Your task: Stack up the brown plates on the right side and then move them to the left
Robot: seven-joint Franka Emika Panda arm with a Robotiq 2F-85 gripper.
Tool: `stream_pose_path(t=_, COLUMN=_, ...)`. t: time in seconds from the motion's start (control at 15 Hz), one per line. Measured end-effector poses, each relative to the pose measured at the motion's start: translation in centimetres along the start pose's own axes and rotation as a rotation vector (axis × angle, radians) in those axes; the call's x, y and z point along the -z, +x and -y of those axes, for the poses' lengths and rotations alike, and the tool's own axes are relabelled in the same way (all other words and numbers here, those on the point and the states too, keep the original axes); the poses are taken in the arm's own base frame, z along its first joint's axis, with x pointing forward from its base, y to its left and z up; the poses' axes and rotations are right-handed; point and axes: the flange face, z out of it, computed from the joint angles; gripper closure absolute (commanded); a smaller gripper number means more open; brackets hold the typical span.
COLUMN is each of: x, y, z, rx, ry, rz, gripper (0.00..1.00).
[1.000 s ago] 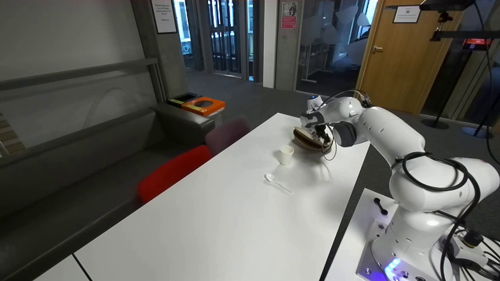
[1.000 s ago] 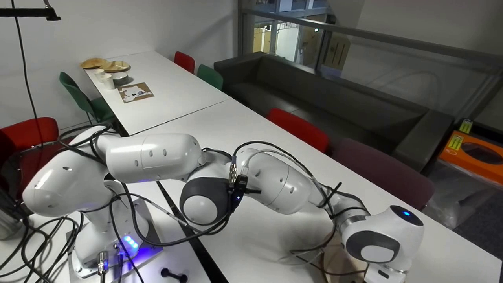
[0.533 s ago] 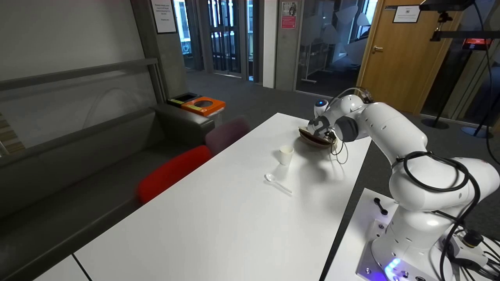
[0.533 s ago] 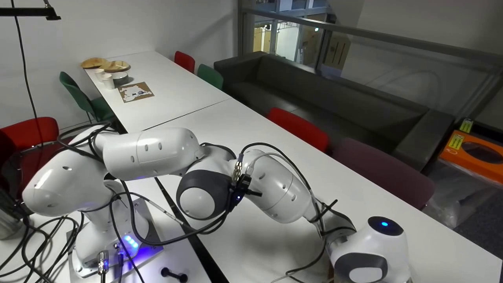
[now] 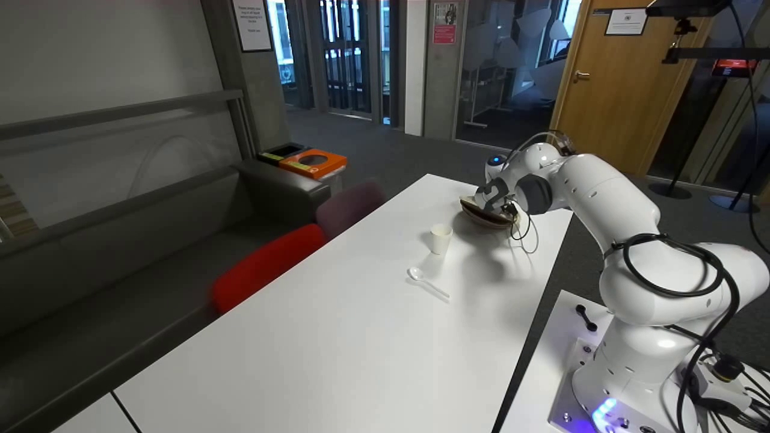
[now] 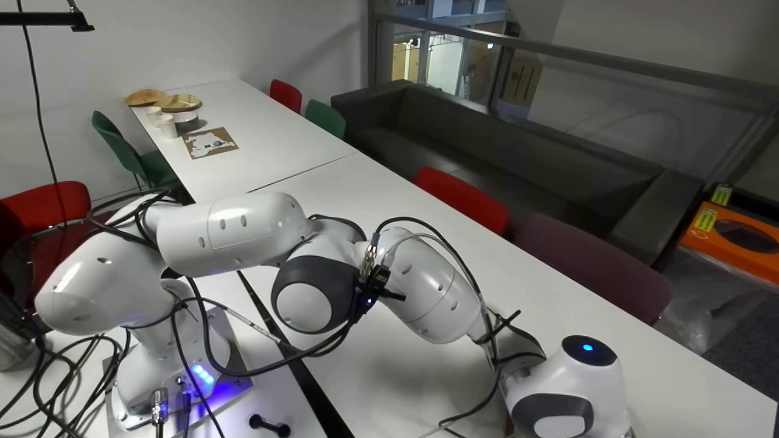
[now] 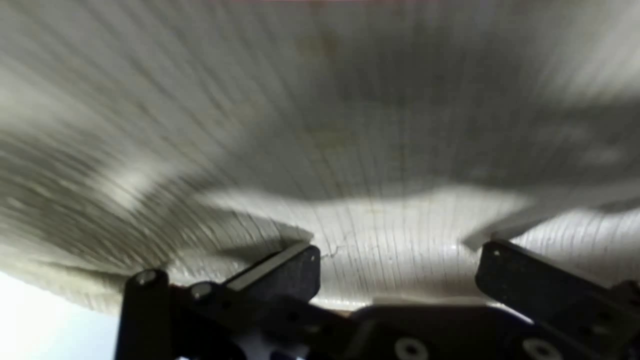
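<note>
My gripper stands spread, clasping nothing I can see; the plates, on the table, lie just beyond its tips, the near edge seemingly running tip to tip, so I'd probably twist before pinching.

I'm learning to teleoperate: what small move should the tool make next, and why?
Probably ease the tool back slightly and hold off closing: in the wrist view its fingers stand apart, while the grained face of a brown plate spreads behind both, so closing now might only skim it.
</note>
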Motion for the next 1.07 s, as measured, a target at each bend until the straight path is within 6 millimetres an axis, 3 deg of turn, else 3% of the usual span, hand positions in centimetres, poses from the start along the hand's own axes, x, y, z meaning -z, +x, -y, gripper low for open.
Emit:
stream_pose_path(t=0.27, x=0.4, y=1.6, z=-0.3, rx=-0.045, ry=0.045, rz=0.002, gripper=0.0)
stream_pose_path(t=0.67, x=3.9, y=10.9, z=-4.1, rx=-0.188, ry=0.206, rz=0.061, gripper=0.0)
stream_pose_path(t=0.73, x=3.9, y=11.1, z=-4.3, rx=-0.189, ry=0.203, rz=0.058, gripper=0.0)
stream_pose_path(t=1.07, x=2.2, y=8.5, z=-3.9, rx=-0.167, ry=0.186, rz=0.081, gripper=0.0)
